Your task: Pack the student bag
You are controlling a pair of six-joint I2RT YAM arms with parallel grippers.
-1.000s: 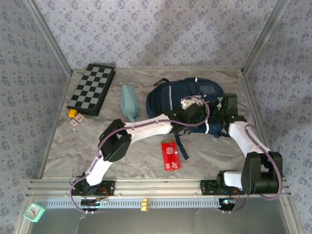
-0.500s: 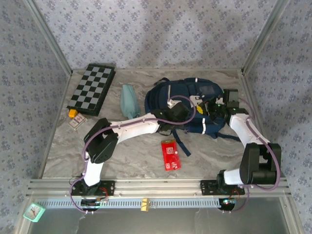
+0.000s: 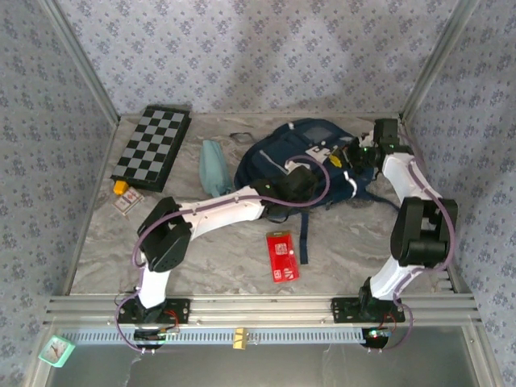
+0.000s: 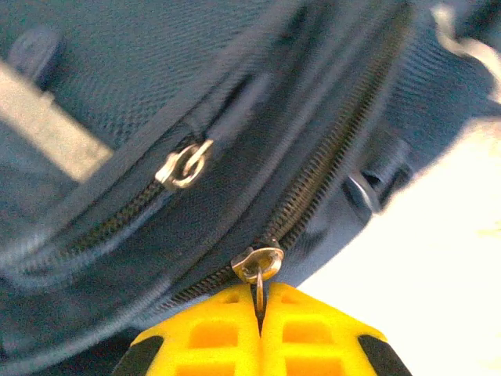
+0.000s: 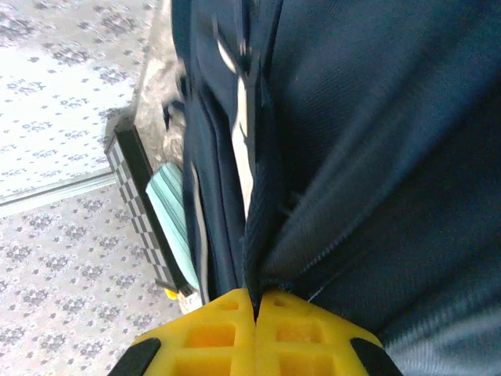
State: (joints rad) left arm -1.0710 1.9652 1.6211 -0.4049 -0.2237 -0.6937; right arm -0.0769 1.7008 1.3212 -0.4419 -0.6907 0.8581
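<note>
The student bag (image 3: pixel 282 157) lies slumped on the desk (image 3: pixel 218 250) directly beneath both tools, its zippered edge turned up toward them. The left arm (image 3: pixel 226 210) runs low and long across the desk, elbow folded back near its base and wrist over the bag's middle. The right arm (image 3: pixel 403 181) rises steeply and bends over the bag's far corner.

Off to the left of the tools wait a chessboard (image 3: pixel 153 147) and a teal pouch (image 3: pixel 213 167), and a red packet (image 3: pixel 281 255) lies on the near side. All three are outside the bag, likely waiting to be packed.

The right tool (image 5: pixel 254 296) is clamped shut on a fold of the bag's fabric beside a seam, probably bracing it. The left tool (image 4: pixel 258 301) is closed on the tab of a zipper pull (image 4: pixel 257 265), seemingly to draw that compartment open. A second pull (image 4: pixel 184 166) sits untouched just above and left of it.
</note>
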